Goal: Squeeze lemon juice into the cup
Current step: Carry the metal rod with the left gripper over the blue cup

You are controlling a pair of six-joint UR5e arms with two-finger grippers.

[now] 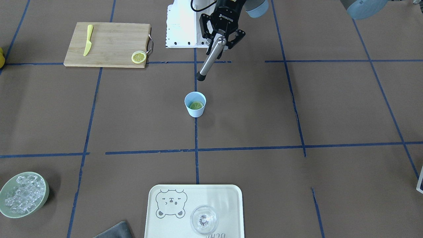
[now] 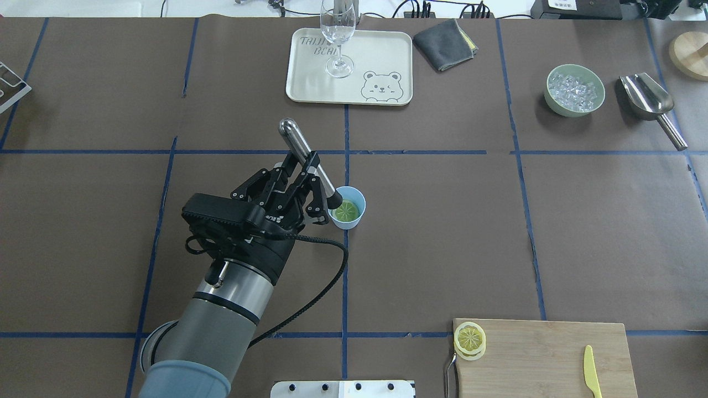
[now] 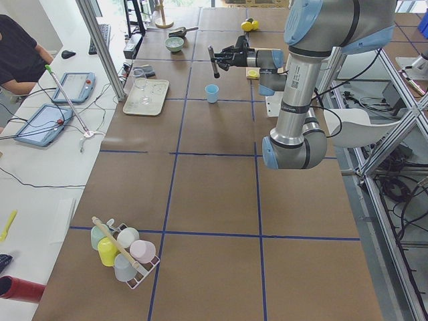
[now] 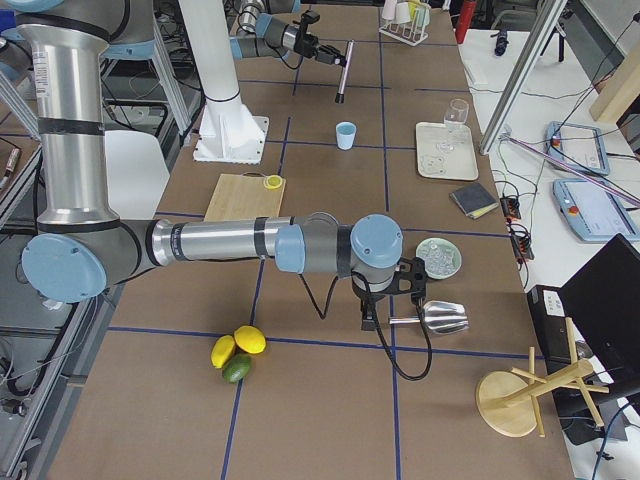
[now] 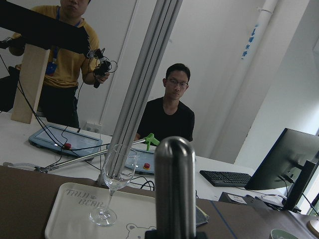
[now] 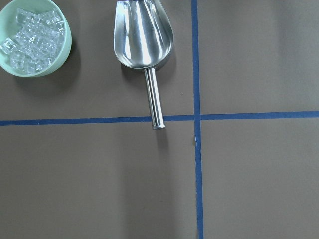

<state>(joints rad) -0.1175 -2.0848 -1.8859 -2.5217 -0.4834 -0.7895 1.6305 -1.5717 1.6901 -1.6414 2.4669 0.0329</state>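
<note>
The pale blue cup (image 3: 212, 93) stands upright on the brown surface (image 3: 214, 174). Above it the left gripper (image 3: 222, 59) grips a metal rod (image 3: 213, 61) that hangs nearly upright, its lower end over the cup and clear of the rim. On the operators' side of the cup lies a pale tray (image 3: 157, 90) bearing a clear stemmed glass (image 3: 140, 83); far beyond the cup sits a green bowl (image 3: 174, 44), and well to its near side a wire rack (image 3: 148, 269) holds pastel tumblers (image 3: 107, 252).

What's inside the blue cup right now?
One lemon slice lies flat in the bottom of the cup, cut face up. Anything beneath the slice, juice included, is hidden. The metal muddler in the left hand hangs above the cup, not inside.
</note>
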